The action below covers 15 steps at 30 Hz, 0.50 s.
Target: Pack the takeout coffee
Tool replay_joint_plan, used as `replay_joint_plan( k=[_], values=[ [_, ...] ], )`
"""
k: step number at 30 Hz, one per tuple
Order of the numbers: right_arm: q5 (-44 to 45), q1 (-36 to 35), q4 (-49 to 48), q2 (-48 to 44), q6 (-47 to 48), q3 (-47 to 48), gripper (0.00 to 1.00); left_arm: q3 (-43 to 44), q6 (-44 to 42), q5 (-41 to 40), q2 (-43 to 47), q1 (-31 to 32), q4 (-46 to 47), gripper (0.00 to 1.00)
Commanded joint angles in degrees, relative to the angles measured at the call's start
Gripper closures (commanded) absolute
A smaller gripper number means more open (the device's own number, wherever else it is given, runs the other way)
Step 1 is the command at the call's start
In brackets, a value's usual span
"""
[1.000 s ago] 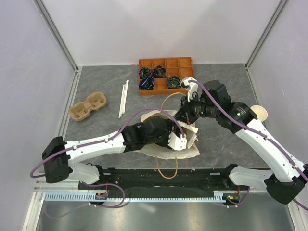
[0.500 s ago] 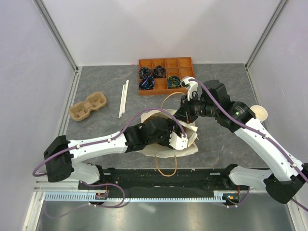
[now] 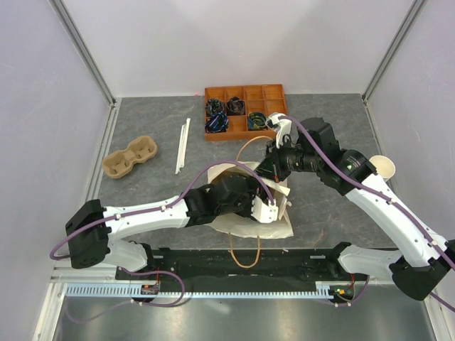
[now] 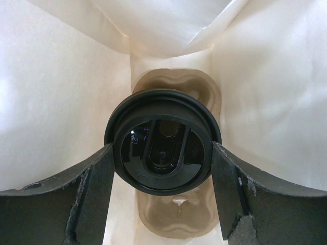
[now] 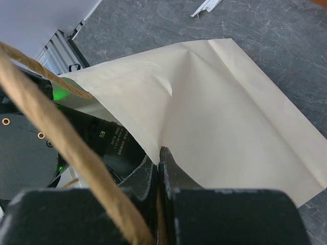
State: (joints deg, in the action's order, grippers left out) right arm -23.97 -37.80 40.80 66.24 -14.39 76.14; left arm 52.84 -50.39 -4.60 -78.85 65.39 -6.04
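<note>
two fingers of the left gripper (image 4: 162,159) clasp the takeout coffee (image 4: 162,133) at its rim, inside the paper bag (image 3: 276,226), over a pulp carrier (image 4: 176,227); right gripper (image 5: 160,166) pinches the bag's edge; probably light, crushable; grip gently at the stiff lidded rim

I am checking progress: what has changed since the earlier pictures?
The left gripper, holding the takeout coffee inside the paper bag, shifted slightly toward the near edge, and the bag's near side moved with it. The right gripper stayed pinched on the bag's rim.
</note>
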Motion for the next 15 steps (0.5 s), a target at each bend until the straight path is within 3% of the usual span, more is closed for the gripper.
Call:
replay_joint_plan(
  k=[1,15],
  values=[
    [-3.2,-0.3,-0.7,0.2,-1.8,-0.5,1.0,-0.4,-1.0,0.9,-0.3,0.2,5.5,0.85],
    [-5.3,0.0,-1.1,1.1,-2.0,-0.1,1.0,-2.1,-1.4,0.7,-4.0,-0.1,7.3,0.86]
  ],
)
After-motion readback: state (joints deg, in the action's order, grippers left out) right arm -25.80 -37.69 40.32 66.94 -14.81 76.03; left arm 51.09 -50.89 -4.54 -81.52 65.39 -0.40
